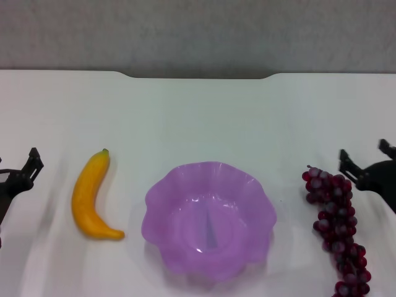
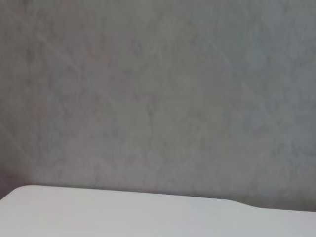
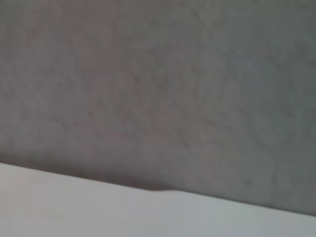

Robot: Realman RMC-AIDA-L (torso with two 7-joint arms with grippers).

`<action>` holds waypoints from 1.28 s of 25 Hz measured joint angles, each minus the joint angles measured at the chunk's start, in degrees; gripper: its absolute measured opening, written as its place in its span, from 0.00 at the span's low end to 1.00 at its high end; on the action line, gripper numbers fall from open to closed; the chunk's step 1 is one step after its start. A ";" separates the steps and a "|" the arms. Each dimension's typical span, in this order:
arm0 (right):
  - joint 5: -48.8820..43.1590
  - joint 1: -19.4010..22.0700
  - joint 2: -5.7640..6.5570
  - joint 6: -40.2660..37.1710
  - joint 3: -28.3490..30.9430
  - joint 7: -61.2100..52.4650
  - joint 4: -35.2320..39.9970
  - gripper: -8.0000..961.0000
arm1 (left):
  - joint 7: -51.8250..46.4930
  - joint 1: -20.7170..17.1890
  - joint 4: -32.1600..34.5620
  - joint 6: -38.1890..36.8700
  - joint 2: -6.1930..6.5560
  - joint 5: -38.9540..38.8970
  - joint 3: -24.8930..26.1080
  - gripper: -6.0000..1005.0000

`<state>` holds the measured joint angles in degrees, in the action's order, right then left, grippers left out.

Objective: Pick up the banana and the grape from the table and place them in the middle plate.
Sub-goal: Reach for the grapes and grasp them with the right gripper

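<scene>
Evidently nothing is being held yet: the banana (image 1: 91,199) is lying on the table (image 1: 198,117) just left of the middle plate (image 1: 209,218), and the grape (image 1: 337,230) is stretching near-to-far just right of it, both clear of the scalloped rim. The left gripper (image 1: 25,170) is hovering at the left edge beside the banana, the right gripper (image 1: 366,162) at the right edge close to the bunch's far end; its jaws are standing wide, and the left ones are standing wide too.

The banana is looking smooth, stiff and light, likely slippery; a grip across its thick middle seems safest. The bunch is looking lumpy and glossy, probably flopping when lifted, so taking it around its fuller far part near the stem seems wise. No brand, label or writing is showing anywhere. Both wrist views are showing only table edge and grey wall.
</scene>
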<state>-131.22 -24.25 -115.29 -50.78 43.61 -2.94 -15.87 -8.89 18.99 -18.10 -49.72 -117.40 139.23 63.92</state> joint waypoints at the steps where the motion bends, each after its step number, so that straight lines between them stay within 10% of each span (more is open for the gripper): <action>1: -0.08 0.14 0.02 0.09 -0.20 0.59 -1.20 0.93 | -0.20 -0.06 0.01 0.12 0.02 -0.01 0.02 0.84; 20: -0.20 2.43 0.72 11.63 0.99 10.12 -17.22 0.93 | 0.04 1.34 1.48 5.58 0.25 0.00 0.78 0.83; 32: 0.31 18.57 0.47 57.85 26.58 32.59 -58.85 0.93 | 0.03 1.76 1.73 5.69 0.31 -0.01 0.76 0.83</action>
<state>-130.91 -5.68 -114.82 7.08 70.19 29.65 -74.72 -8.86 20.75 -16.37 -44.03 -117.10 139.22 64.68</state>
